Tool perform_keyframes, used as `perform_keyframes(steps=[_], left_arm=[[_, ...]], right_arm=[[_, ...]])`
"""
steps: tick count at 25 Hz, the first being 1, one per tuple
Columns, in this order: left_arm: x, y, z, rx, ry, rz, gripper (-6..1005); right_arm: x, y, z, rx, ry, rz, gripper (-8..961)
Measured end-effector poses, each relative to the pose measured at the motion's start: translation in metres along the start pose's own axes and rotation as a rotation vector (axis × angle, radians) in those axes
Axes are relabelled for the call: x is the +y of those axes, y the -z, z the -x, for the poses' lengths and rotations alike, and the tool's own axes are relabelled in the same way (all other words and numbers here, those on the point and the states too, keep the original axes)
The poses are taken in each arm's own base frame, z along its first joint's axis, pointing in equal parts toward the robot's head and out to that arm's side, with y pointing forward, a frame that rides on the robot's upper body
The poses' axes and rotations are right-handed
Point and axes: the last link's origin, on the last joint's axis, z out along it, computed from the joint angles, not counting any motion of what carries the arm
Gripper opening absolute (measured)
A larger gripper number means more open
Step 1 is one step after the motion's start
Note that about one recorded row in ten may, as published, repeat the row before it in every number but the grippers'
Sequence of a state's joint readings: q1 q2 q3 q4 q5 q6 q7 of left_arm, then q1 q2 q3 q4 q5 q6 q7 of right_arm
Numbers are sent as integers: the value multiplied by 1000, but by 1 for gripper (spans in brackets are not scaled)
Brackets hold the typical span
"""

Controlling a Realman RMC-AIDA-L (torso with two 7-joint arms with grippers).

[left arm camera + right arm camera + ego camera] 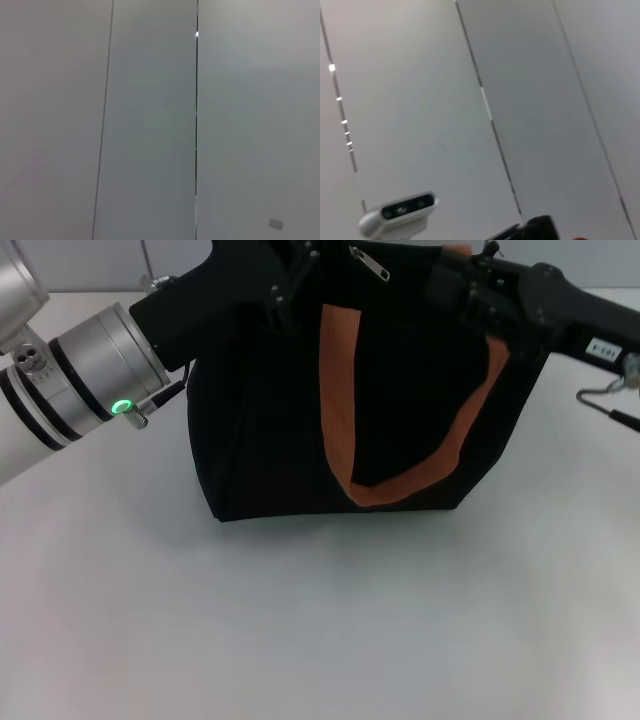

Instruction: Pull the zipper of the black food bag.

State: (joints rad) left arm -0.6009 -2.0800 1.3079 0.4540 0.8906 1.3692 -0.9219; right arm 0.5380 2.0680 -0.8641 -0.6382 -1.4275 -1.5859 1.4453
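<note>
White tabletop (320,640) carries one black food bag (280,430); its single silver zipper (369,262) lies on top between left gripper (285,285) and right gripper (470,285), whose jaws cannot be made out

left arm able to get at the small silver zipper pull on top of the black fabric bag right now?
Probably yes. The small silver zipper pull lies exposed on top of the black fabric bag, and the left gripper is right beside it with nothing between.
</note>
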Motion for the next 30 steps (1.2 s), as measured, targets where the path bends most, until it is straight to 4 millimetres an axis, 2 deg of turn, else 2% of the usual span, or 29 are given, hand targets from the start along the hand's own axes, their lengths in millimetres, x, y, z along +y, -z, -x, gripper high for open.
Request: perform_keyframes(steps=[4,5,10,19,30], left_arm=[[1,-1,0,2,0,5,64],[1,-2,-1,1,-2,12,64],[3,-4,-1,-1,-4,25,65],[3,-5,-1,0,-6,28,66],[3,-7,-2,1,-9,33,68]], right_arm=[[-8,-5,9,45,-113,-10,289],[-11,-10,12,78,-194,-12,289],[-19,-18,11,161,-291,-43,285],[-22,-23,9,176,-294,-66,283],[-15,-45,11,236,-259,-4,290]])
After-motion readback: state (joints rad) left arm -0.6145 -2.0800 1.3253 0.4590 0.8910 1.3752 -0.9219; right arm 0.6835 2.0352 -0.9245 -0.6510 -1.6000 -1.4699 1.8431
